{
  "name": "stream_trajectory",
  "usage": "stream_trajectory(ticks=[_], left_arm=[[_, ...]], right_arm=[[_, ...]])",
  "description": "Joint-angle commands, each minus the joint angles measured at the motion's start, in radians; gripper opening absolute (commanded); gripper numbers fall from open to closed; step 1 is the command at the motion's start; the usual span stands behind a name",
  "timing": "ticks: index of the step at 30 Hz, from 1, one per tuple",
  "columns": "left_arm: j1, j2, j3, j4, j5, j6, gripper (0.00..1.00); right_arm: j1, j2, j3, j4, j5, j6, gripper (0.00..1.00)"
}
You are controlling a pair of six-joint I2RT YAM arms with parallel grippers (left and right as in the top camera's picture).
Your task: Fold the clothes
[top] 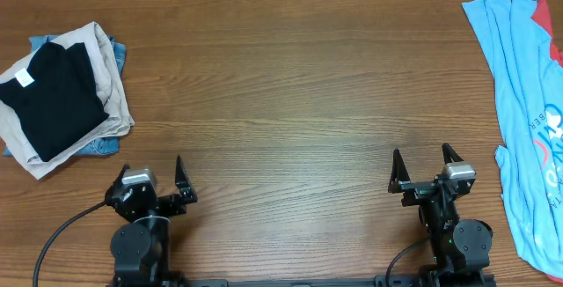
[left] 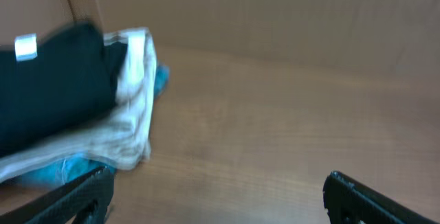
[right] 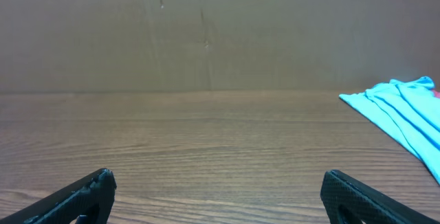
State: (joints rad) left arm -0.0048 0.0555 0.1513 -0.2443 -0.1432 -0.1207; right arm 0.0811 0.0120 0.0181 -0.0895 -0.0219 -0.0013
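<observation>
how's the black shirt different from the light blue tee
The black shirt is folded into a compact block; the light-blue tee lies loose and rumpled. The black shirt tops a stack, on beige trousers, at the left end of the table; the light-blue tee lies straight on the wood at the right edge. The black shirt is plain but for a white neck label; the light-blue tee bears print. Both are soft garments.

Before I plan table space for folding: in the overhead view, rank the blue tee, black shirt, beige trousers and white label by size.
1. Blue tee, partly out of frame.
2. Black shirt or beige trousers, mostly hidden under it: unsure.
3. White label.
</observation>
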Motion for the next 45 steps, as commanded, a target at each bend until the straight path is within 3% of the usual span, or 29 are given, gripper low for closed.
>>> stream_trajectory(ticks=[1,3,8,45], left_arm=[[0.004,-0.035,-0.096,0.157,-0.024,0.012,1.00],[0.004,-0.054,-0.143,0.234,-0.021,0.010,1.00],[0.004,-0.052,-0.146,0.179,-0.014,0.005,1.00],[0.005,-0.051,-0.146,0.182,-0.014,0.005,1.00]], right_arm=[[0.003,-0.005,-0.010,0.006,-0.001,-0.006,1.00],[0.003,-0.005,-0.010,0.006,-0.001,-0.006,1.00],[0.003,-0.005,-0.010,0.006,-0.001,-0.006,1.00],[0.003,-0.005,-0.010,0.006,-0.001,-0.006,1.00]])
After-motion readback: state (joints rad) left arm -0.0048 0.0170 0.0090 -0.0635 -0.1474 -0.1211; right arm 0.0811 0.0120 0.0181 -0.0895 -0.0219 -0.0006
